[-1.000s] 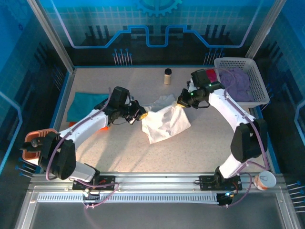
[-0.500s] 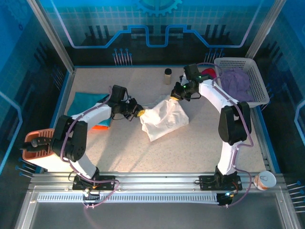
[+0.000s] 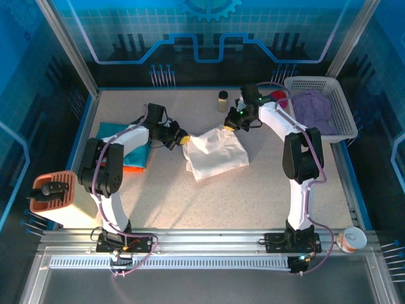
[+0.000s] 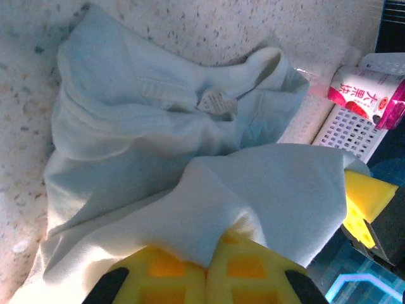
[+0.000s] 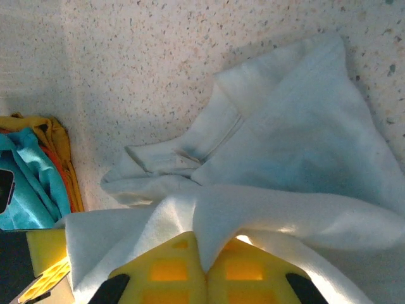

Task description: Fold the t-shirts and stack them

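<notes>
cloth first: white t-shirt (image 3: 216,155) lies bunched mid-frame in the top view, on the speckled table (image 3: 272,190). i've got both grippers clamped on it. left gripper (image 3: 182,137) pinches the left-frame end of its upper edge, right gripper (image 3: 230,125) the upper-right end. left wrist view backs this up: the yellow pads (image 4: 168,278) are pressed together with white fabric squeezed between them. same on the right wrist view, pads (image 5: 168,272) closed on a fold of white cloth. key relation: the held edge runs across the frame between the two grippers, tilted slightly up toward the right-frame side, and the rest of the shirt spreads below it toward the bottom of the frame. neither arm is nearer, each has one end. my read is that the coming move has to take both ends together, along or against that downward spread, or the edge will skew. teal t-shirt (image 3: 109,134) and orange t-shirt (image 3: 133,168) lie at the left of the frame, well apart from the white one, so the stack side is the left arm's. mesh basket (image 3: 310,80) at upper right, not in play.
</notes>
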`<state>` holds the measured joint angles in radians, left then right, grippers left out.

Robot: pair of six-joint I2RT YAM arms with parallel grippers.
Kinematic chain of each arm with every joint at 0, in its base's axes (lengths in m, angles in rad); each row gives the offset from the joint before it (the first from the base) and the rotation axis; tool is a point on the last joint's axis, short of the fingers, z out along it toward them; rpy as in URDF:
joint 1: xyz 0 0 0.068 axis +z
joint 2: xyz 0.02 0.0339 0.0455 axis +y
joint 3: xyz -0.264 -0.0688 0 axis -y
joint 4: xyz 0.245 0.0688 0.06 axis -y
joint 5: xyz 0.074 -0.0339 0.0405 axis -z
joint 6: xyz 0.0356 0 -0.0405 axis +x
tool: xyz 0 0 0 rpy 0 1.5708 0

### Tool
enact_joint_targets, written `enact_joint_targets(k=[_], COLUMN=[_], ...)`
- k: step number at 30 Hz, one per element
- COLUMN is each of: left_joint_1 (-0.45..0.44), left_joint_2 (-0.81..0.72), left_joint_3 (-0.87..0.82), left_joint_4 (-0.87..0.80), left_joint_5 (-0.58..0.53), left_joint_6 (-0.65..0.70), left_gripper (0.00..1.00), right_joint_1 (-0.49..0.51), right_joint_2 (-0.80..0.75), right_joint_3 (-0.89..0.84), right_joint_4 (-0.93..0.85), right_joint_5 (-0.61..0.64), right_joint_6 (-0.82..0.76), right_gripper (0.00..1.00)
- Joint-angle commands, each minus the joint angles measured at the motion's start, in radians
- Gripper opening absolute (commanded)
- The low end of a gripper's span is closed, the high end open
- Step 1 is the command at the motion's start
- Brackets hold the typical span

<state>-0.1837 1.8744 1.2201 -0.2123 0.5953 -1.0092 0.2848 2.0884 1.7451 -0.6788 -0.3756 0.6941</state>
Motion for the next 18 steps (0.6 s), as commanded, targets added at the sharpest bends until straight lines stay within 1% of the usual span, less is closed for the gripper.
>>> enact_joint_targets(k=[1,2,3,4,5,6,8,9,11,13,16,18], left_joint_1=[0.022,0.026,0.029,0.033,0.039,0.048,0.075,0.090,0.108,0.104,0.071,0.030], left_joint_2=[0.049,0.058,0.063,0.065,0.065,0.064,0.052,0.041,0.003,-0.041,-0.101,-0.142], left_joint_3=[0.049,0.054,0.056,0.055,0.054,0.053,0.053,0.057,0.070,0.086,0.070,0.047], left_joint_4=[-0.047,-0.052,-0.056,-0.060,-0.069,-0.079,-0.104,-0.124,-0.171,-0.225,-0.250,-0.267], left_joint_5=[0.052,0.052,0.050,0.048,0.045,0.041,0.040,0.042,0.039,0.022,0.044,0.040], left_joint_6=[0.047,0.049,0.055,0.059,0.067,0.076,0.096,0.108,0.139,0.170,0.172,0.172], left_gripper=[0.06,0.09,0.18,0.26,0.33,0.40,0.51,0.54,0.57,0.59,0.59,0.58], right_joint_1=[-0.017,-0.018,-0.020,-0.023,-0.029,-0.035,-0.043,-0.045,-0.045,-0.042,-0.041,-0.041], right_joint_2=[0.040,0.050,0.061,0.069,0.076,0.073,0.051,0.031,-0.021,-0.090,-0.214,-0.285], right_joint_3=[0.043,0.050,0.060,0.068,0.074,0.075,0.060,0.050,0.019,-0.046,-0.196,-0.288], right_joint_4=[-0.005,-0.007,-0.013,-0.019,-0.026,-0.026,-0.021,-0.023,-0.031,-0.020,0.047,0.090], right_joint_5=[-0.021,-0.017,-0.013,-0.010,-0.004,0.000,0.008,0.017,0.031,0.024,-0.024,-0.066], right_joint_6=[-0.018,-0.020,-0.022,-0.025,-0.029,-0.030,-0.034,-0.040,-0.054,-0.057,-0.044,-0.032], right_gripper=[0.04,0.09,0.18,0.30,0.46,0.59,0.77,0.87,0.92,0.93,0.93,0.93])
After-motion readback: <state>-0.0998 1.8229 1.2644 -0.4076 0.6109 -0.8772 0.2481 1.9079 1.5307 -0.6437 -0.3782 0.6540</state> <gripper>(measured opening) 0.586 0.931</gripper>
